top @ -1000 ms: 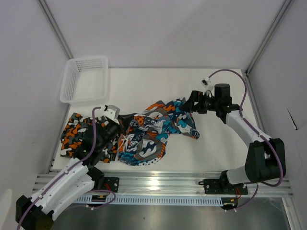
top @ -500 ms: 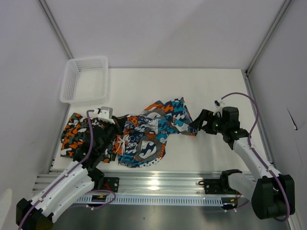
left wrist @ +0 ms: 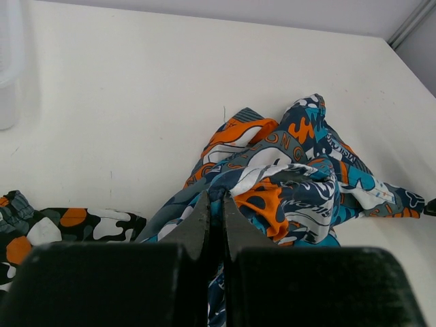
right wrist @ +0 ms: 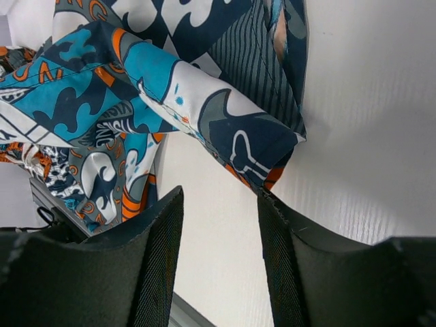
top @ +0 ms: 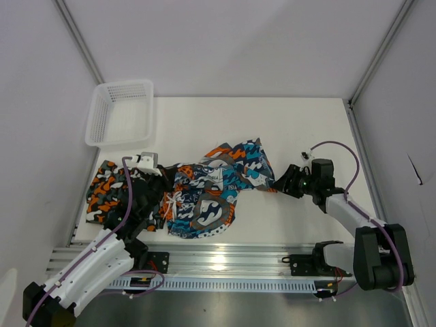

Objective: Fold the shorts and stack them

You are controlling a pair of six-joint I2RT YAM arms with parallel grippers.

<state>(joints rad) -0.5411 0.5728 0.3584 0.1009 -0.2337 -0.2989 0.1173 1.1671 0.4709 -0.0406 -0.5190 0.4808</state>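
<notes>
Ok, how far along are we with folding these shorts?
Done: camouflage shorts folded; the teal shorts lie crumpled in the middle, the camouflage shorts flat at the left edge, none stacked. In hand: left gripper is shut on the teal shorts' left side, right gripper open at their right corner. Left: spread, fold the teal shorts, stack.

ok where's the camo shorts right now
Top view: the camo shorts lie at far left, on the near side of the white basket, beside the teal shorts and partly under the left arm.
</notes>
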